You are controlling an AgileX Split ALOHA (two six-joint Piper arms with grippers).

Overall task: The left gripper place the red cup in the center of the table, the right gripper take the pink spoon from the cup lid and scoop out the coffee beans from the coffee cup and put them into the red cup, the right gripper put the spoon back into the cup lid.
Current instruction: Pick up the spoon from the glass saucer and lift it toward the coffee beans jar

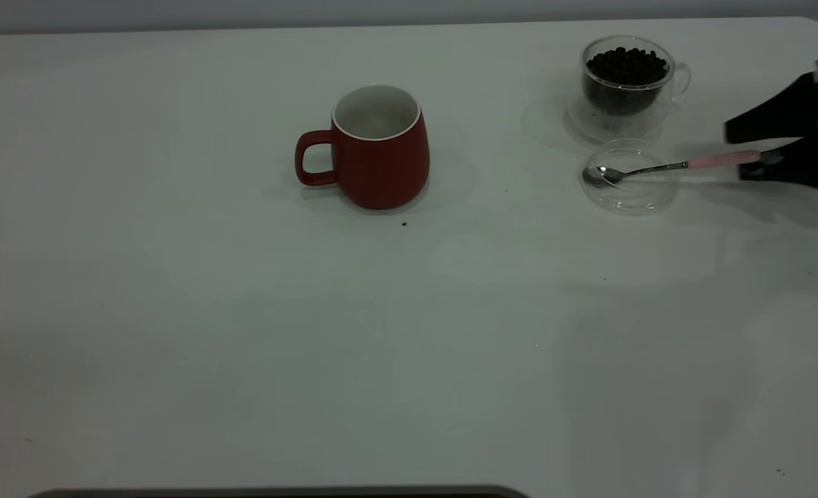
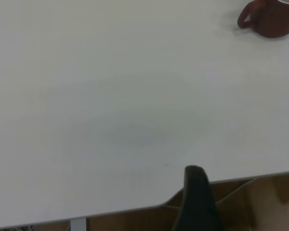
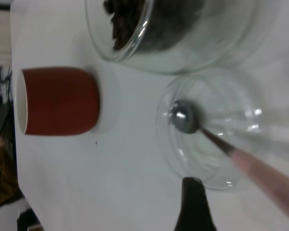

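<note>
1. In the exterior view, nearest the camera lay the bare front stretch of the large plain white table (image 1: 243,360), carrying only a few dark specks.
2. Farther back, at centre frame, stood the dark red ceramic mug with white inside (image 1: 377,146), upright, its loop handle toward frame left and apparently empty.
3. At upper right stood the small clear double-walled glass cup (image 1: 626,79), holding a heap of dark roasted coffee beans (image 1: 626,66).
4. Just below it in the frame lay the small round clear glass lid (image 1: 628,174), with the bowl of the slim silver spoon with a pale pink handle (image 1: 678,164) resting in it.
5. At the right edge, the black tapered right gripper (image 1: 761,149) had its fingers spread narrowly above and below the pink handle end; I could not tell whether they had clamped it.
6. In the left wrist view, a black finger of the left gripper (image 2: 197,202) showed at bottom centre near the table edge, well apart from the mug at upper right; its opening could not be told.
7. In the right wrist view, one black fingertip (image 3: 192,202) sat at bottom centre beside the lid, the handle running to lower right.
8. Judged from this, the mug seemed placed and the spoon pick-up was in hand; next would call for a firm grip, then a level lift toward the beans.
</note>
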